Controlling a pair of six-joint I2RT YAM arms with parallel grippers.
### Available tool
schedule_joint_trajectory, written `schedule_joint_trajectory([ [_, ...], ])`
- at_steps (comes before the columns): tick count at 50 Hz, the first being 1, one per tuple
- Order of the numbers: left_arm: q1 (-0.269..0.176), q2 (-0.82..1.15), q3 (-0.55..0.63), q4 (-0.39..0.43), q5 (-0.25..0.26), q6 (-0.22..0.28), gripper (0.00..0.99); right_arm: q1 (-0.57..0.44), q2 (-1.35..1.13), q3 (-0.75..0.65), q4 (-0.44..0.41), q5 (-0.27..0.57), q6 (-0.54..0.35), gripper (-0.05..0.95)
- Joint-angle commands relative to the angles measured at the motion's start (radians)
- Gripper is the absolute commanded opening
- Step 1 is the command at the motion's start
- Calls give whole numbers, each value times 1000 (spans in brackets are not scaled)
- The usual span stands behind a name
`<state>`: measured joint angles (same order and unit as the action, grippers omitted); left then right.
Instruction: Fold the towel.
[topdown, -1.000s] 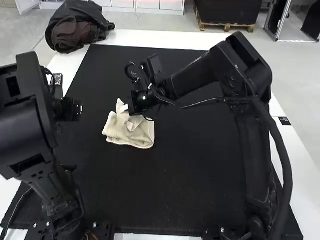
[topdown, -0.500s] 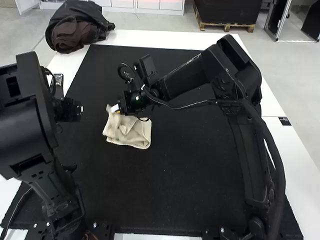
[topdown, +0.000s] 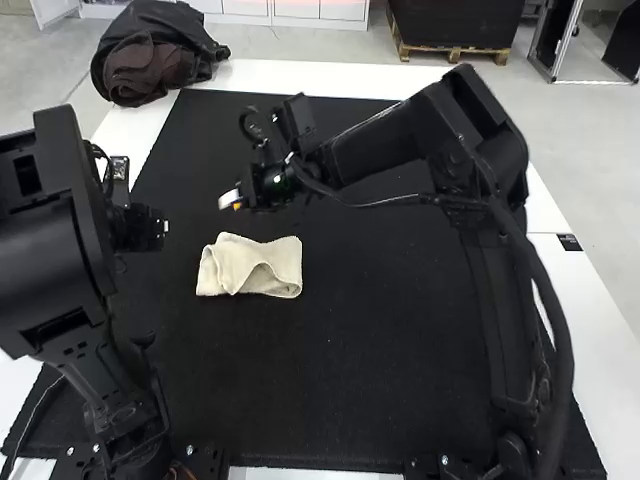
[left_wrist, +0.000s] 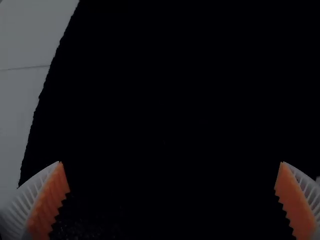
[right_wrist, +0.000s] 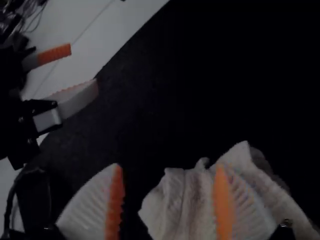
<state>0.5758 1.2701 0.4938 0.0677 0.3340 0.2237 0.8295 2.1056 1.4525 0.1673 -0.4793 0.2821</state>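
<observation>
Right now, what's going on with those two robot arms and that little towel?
They seem to be partway through folding it. The cream towel lies loosely folded and rumpled on the black mat, with neither claw gripping it. The right arm's claw hangs open near it; the left arm's claw is open too, off to the side.

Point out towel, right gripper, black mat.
Towel (topdown: 241, 262): high view, middle of its top surface.
Right gripper (right_wrist: 169, 166): right wrist view, midway between its fingertips.
Black mat (topdown: 330, 370): high view, bare part between the arms.
</observation>
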Motion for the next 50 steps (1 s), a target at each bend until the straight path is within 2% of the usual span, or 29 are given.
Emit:
schedule_joint_trajectory([
  [1, 9, -20, 2, 4, 13, 9, 967, -56, -125, -50, 14, -13, -8, -21],
  [15, 4, -35, 3, 6, 13, 6, 967, -70, -177, -136, -35, -15, -31, -21],
  [31, 9, -48, 2, 1, 16, 5, 967, -66, -193, -247, -32, -15, -43, -21],
  [50, 9, -49, 2, 6, 16, 3, 967, -32, -193, -291, -31, -13, -43, -21],
])
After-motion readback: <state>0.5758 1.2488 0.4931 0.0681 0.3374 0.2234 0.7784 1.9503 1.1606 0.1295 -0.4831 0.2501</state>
